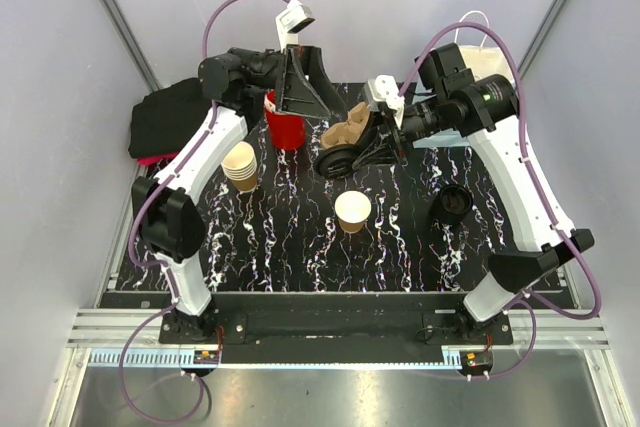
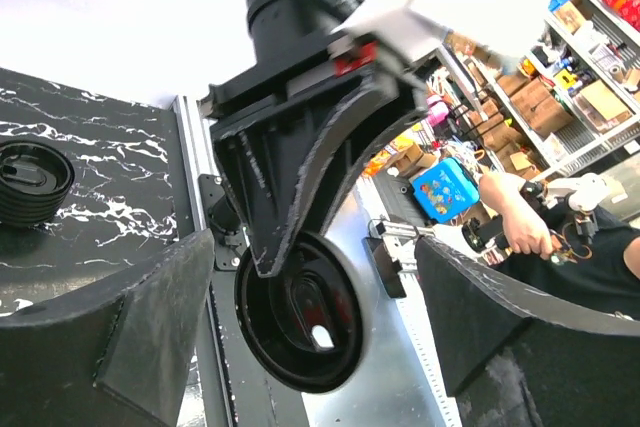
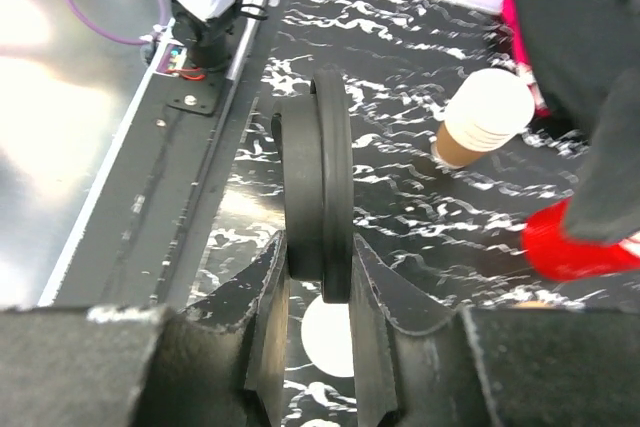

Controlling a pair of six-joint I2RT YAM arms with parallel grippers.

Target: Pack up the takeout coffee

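The takeout coffee (image 1: 352,211), a tan paper cup with a white inside, stands upright and uncovered mid-table; in the right wrist view its white mouth (image 3: 330,339) shows below the jaws. My right gripper (image 1: 358,152) (image 3: 320,247) is shut on a black plastic lid (image 1: 334,161) (image 3: 320,187), gripping it on edge above the table, behind the cup. My left gripper (image 1: 312,105) (image 2: 315,247) is open just above that lid (image 2: 300,319), its fingers (image 2: 120,337) apart on either side with nothing between them.
A stack of tan cups (image 1: 240,165) stands at the left and a red cup (image 1: 285,125) behind it. The brown pulp carrier (image 1: 347,130) lies behind the lid. A stack of black lids (image 1: 452,203) sits at the right. Dark cloth (image 1: 165,119) lies far left, a white bag (image 1: 482,47) far right.
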